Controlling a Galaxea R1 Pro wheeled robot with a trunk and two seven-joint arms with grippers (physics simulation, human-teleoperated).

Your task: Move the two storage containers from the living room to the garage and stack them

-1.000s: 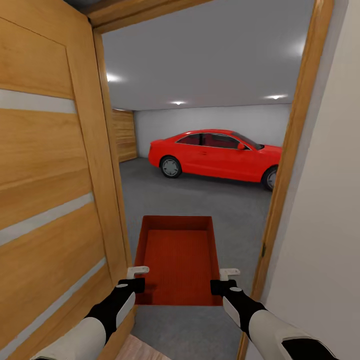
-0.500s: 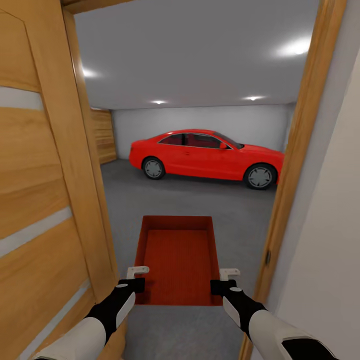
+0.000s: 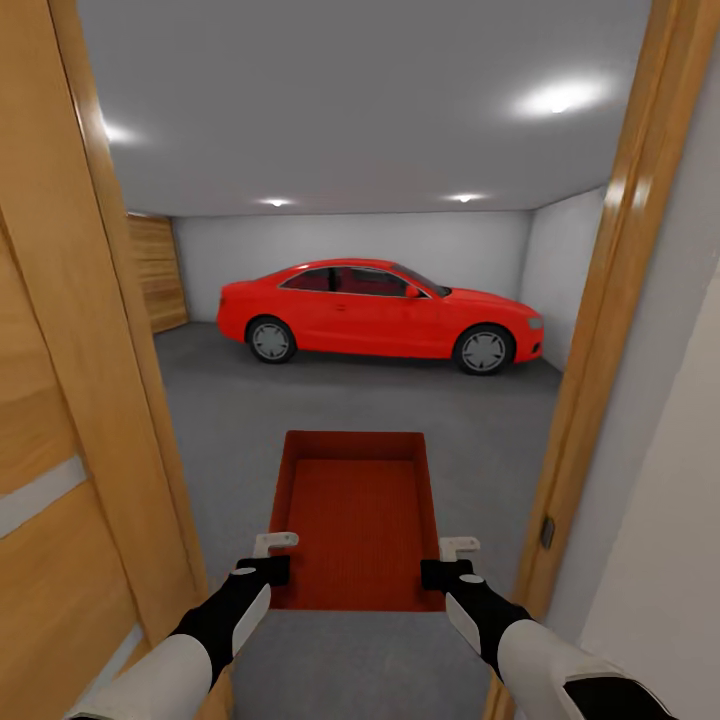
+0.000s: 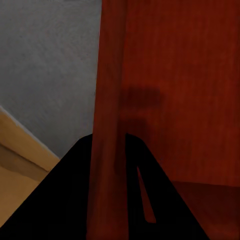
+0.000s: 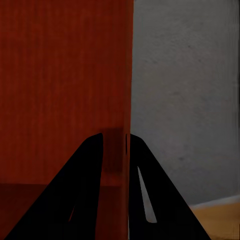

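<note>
Now the doorway slides past; both grippers, left and right, stay pinched on the bin's side walls as it enters the garage.

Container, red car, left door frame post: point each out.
storage container [image 3: 352, 515]: head view, on its ribbed inner bottom.
red car [image 3: 375, 320]: head view, on the side door panel.
door frame post [image 3: 125, 300]: head view, on the wooden upright's mid-height face.

Bright ceiling spots, soft blur
</note>
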